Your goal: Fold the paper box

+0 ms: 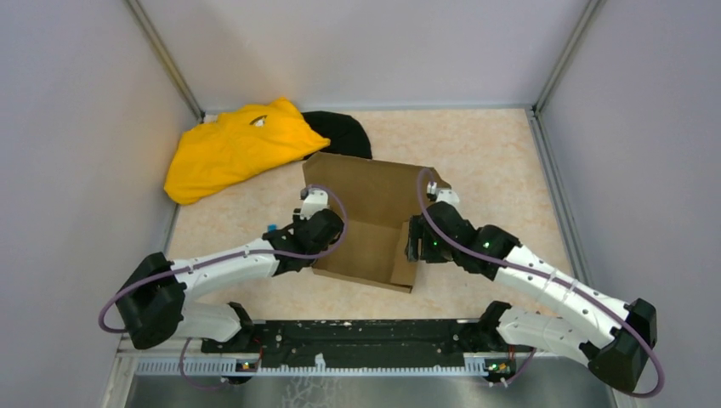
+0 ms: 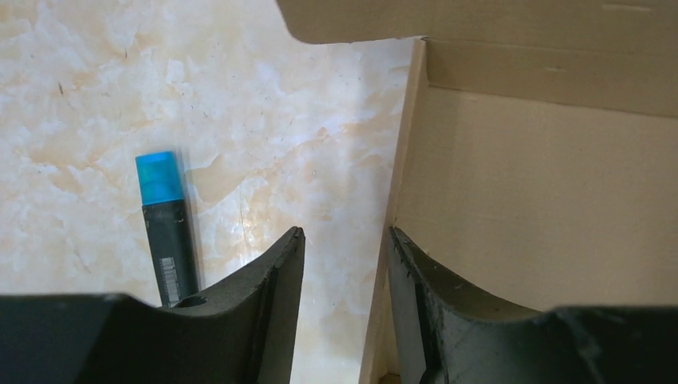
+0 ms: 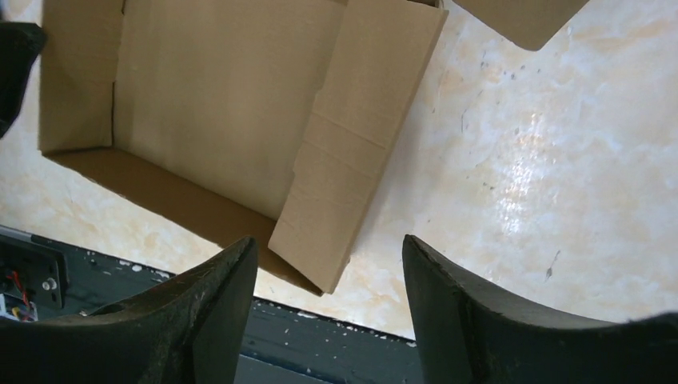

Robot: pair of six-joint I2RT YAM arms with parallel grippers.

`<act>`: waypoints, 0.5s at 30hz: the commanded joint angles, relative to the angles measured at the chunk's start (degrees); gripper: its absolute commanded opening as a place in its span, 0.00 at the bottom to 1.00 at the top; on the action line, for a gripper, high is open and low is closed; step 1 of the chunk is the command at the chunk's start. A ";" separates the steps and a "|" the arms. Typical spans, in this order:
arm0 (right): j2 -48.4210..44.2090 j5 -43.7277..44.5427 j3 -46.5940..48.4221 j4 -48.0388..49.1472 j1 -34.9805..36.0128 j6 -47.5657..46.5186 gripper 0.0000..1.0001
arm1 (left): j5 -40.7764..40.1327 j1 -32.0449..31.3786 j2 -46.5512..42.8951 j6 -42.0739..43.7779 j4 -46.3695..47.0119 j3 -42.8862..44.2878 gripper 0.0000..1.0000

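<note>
**Far left, back:** yellow cloth point(image 1: 234, 149), with a black cloth point(image 1: 342, 133) behind it touching the box's rear corner. Neither is yours to move, but keep the rear panel from dragging them.

**Left of box:** marker point(image 2: 166, 228) with a blue cap, lying on the table point(image 2: 96, 104) just beside your left gripper point(image 2: 345, 236). It rolls, so mind it when you swing outward.

**Left gripper:** jaws parted astride the box's left wall point(image 2: 402, 152), one finger outside and one inside, with no pinch. The inner finger may be brushing the card, but the wrist view is too tight to say.

**Centre:** paper box point(image 1: 366, 212), plain brown card, half formed. Its floor is flat on the table, the near and left walls are raised, and the tall rear panel point(image 1: 374, 180) leans up at the back.
- Judged light, so it will likely skate on the smooth table if pushed from one side only. Brace it with the other arm.
- Stiff across each panel, but it gives readily along the scored creases.
- Edges crush if nipped hard.
- Take each wall or flap by its free top edge, near mid-length.

**Right flap:** side flap point(image 3: 360, 136), partly raised but not yet fully stood up. Its near corner lies below your right gripper point(image 3: 329, 240).

**Right gripper:** jaws spread wide, nothing held.

**Right of box:** bare table out to the side wall gives you room to work on that flap. The near edge is just short of the black base rail point(image 3: 336, 352).
</note>
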 commanded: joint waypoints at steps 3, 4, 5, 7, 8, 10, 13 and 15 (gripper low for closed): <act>2.17 -1.17 -2.77 4.12 -0.44 6.61 0.62 | 7.38 3.72 0.10 2.29 4.47 -1.80 0.50; 2.52 -1.10 -3.25 4.21 -0.47 7.30 0.61 | 7.95 4.01 -0.07 2.48 5.17 -2.25 0.50; 2.91 -1.06 -3.71 4.41 -0.48 7.76 0.61 | 8.50 4.26 -0.23 2.67 5.77 -2.52 0.50; 3.85 -0.96 -4.52 4.75 -0.48 8.92 0.60 | 9.38 4.52 -0.68 2.93 6.79 -3.29 0.50; 4.30 -1.03 -4.81 5.17 -0.48 9.41 0.60 | 9.84 4.61 -0.88 3.08 7.27 -3.56 0.50; 5.27 -1.06 -5.14 5.87 -0.48 10.45 0.59 | 10.69 4.71 -0.95 3.14 7.97 -3.78 0.50; 6.95 -0.64 -5.49 6.47 -0.48 12.26 0.57 | 12.25 4.69 -1.24 3.11 8.86 -4.12 0.50; 8.07 -0.23 -5.60 6.91 -0.48 13.06 0.56 | 12.98 4.71 -1.45 2.98 9.43 -4.51 0.50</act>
